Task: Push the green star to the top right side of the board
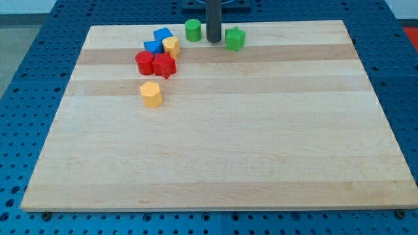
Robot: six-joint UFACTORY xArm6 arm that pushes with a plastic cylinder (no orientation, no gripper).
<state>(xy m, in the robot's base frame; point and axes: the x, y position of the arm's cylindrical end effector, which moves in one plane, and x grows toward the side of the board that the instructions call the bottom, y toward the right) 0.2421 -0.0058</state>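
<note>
The green star (235, 38) sits near the view's top edge of the wooden board (222, 143), a little right of centre. My tip (214, 40) is just to the star's left, between it and a green cylinder (192, 30); a small gap shows between tip and star. The rod rises straight up out of the view's top.
A cluster lies at the view's top left: a blue block (162, 34), a second blue block (153, 46), a yellow block (171, 46), a red cylinder (144, 62) and a red star (164, 65). A yellow hexagon block (151, 94) sits alone below them.
</note>
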